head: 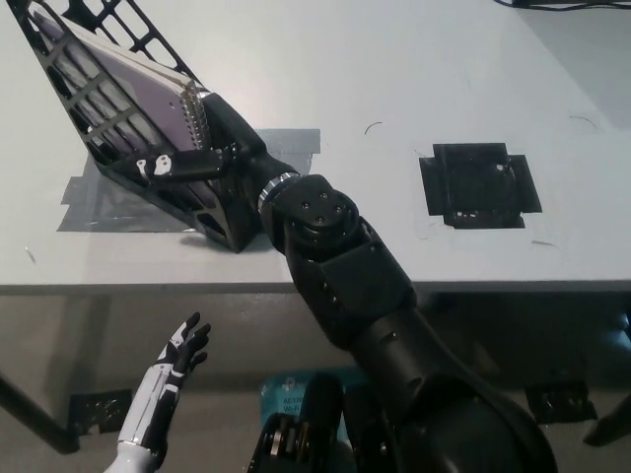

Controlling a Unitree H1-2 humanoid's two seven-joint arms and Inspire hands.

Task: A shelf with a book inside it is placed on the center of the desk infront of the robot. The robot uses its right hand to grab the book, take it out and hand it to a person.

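book [118,84]: inside the black lattice shelf [89,118], spiral edge facing out | left hand [175,363]: below and in front of the shelf, under the desk [394,79] edge, fingers spread, empty | right hand [202,158]: at the shelf's open end, open against the book's spiral edge
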